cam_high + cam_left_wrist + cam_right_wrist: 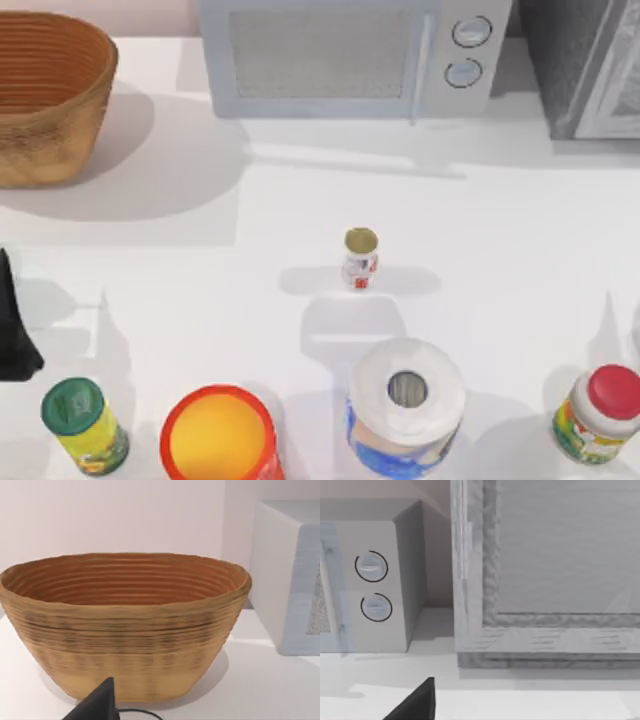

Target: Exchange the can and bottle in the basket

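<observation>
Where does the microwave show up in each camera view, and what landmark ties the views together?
Top view: the microwave stands at the far edge of the table, middle, right of the basket.
Left wrist view: its side panel sits beside the basket.
Right wrist view: its dial end sits beside a grey cabinet.
Shared landmark: the microwave's two round dials match top view to right wrist view; the basket matches top to left wrist.

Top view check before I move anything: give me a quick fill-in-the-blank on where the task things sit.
1. The can stands ____ on the table, outside the basket.
2. The basket sits at the table's far ____ corner.
3. The bottle at the near left has a ____ cap.
4. Directly nearer the camera than the can stands the ____.

Missing words: upright; left; green; paper roll
</observation>
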